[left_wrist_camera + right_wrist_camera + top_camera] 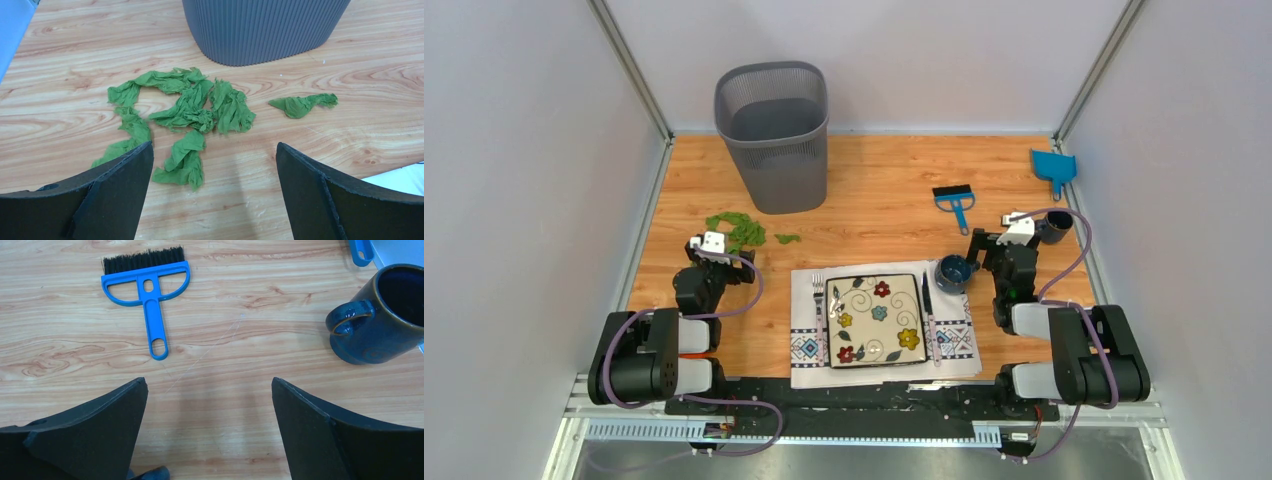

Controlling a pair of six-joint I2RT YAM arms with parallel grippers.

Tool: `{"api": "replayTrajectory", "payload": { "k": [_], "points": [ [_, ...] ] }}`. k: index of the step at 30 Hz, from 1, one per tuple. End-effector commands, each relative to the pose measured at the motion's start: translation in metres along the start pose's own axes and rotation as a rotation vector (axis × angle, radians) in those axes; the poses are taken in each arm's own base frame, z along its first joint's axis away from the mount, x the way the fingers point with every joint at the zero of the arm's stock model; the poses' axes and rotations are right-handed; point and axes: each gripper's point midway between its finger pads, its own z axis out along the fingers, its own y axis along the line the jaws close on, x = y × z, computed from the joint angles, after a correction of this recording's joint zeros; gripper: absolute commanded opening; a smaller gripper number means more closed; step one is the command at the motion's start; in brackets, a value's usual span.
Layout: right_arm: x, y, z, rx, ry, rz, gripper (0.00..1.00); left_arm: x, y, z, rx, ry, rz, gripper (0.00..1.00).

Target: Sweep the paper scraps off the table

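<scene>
On the table [874,200], far left beside the bin [774,135], the paper scraps [190,107] were found unswept. The left gripper [214,150] and right gripper [209,382] were held wide apart, empty. Sweeping was judged unstarted; the brush [147,277] needed grasping first.

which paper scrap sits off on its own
The long scrap to the right of the pile, in front of the bin. Bare table separates it from the others, which lie bunched together.
</scene>
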Motion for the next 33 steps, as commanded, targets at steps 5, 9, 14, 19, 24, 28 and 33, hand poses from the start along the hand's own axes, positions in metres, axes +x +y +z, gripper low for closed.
{"api": "replayTrajectory", "payload": {
  "k": [5,9,14,19,24,28,33],
  "points": [
    [-0.066,0.0,0.003,0.016,-0.038,0.034,1.0,0.067,-0.022,-0.056,0.029,0.16,-0.05,0.99],
    [-0.12,0.029,-0.013,-0.146,-0.111,0.069,1.0,0.067,-0.015,-0.054,-0.012,0.164,-0.047,0.99],
    [-0.151,0.046,-0.031,-0.239,-0.059,0.11,1.0,0.07,-0.002,-0.039,-0.07,0.263,-0.085,0.99],
    [-0.152,0.043,-0.035,-0.194,0.129,0.152,1.0,0.019,0.001,-0.003,-0.015,0.256,-0.072,0.99],
    [-0.158,0.028,-0.032,-0.098,0.232,0.129,1.0,0.003,-0.023,-0.004,0.142,0.313,-0.09,0.97],
    [-0.146,0.01,-0.022,0.002,0.319,0.093,1.0,-0.019,-0.034,-0.002,0.233,0.371,-0.105,0.95],
    [-0.151,0.006,-0.001,0.01,0.374,0.048,1.0,-0.019,-0.046,-0.015,0.308,0.5,-0.135,0.91]
  ]
}}
